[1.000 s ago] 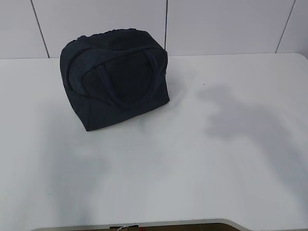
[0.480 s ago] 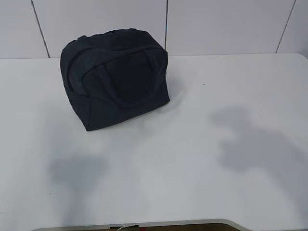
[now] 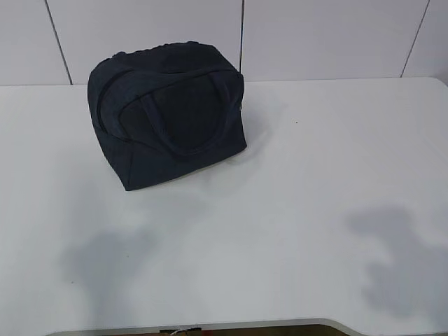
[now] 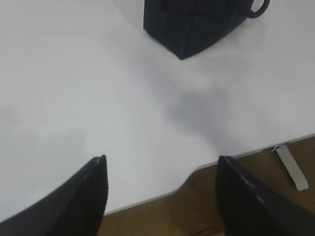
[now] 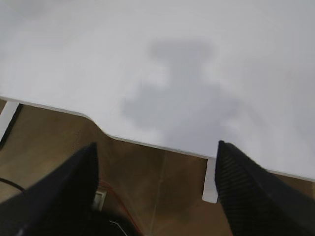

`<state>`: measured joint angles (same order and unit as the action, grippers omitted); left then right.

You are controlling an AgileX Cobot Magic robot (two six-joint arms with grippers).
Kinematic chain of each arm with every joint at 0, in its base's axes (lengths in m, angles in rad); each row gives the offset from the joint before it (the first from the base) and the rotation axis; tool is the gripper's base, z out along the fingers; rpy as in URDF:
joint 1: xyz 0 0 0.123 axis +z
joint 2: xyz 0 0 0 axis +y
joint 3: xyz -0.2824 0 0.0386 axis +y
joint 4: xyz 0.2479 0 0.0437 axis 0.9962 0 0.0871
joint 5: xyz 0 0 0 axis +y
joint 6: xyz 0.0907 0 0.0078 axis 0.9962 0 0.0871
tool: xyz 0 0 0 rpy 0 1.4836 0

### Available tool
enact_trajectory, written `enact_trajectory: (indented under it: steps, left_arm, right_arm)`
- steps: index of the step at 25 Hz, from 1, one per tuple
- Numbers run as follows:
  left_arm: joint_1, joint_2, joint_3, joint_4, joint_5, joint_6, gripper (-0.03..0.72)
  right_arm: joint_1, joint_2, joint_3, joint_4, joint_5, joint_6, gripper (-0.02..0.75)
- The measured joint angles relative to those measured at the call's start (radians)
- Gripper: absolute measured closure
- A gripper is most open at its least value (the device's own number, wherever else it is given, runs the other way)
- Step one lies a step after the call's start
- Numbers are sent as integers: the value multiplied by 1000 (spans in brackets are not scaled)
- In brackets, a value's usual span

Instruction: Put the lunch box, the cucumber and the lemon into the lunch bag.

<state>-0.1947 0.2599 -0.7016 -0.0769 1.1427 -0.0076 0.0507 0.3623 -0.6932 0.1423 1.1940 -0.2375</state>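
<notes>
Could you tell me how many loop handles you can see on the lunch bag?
1. A single handle lies flat against the bag's front face, arching down its middle. A second may sit on the far side, hidden from the exterior view.

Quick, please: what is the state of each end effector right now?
Left end effector: open, holding nothing, above the near table edge.
Right end effector: open, holding nothing, above the near table edge.

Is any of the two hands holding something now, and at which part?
Nothing is held. The left hand and the right hand are both open and empty above the table's front edge.
</notes>
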Motion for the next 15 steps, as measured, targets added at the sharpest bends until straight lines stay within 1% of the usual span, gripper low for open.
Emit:
enact_trajectory:
  steps: [3, 6, 10, 15]
  left_arm:
    - [0, -17, 0, -4, -21, -2, 181]
    - [0, -19, 9, -4, 8, -2, 181]
    - [0, -26, 56, -11, 12, -2, 179]
    - [0, -91, 138, -17, -7, -2, 179]
  right_arm:
    - [0, -81, 56, -19, -17, 29, 152]
    - [0, -131, 98, -21, -18, 43, 151]
    - [0, -148, 123, -25, -11, 48, 151]
    - [0, -150, 123, -32, -4, 48, 150]
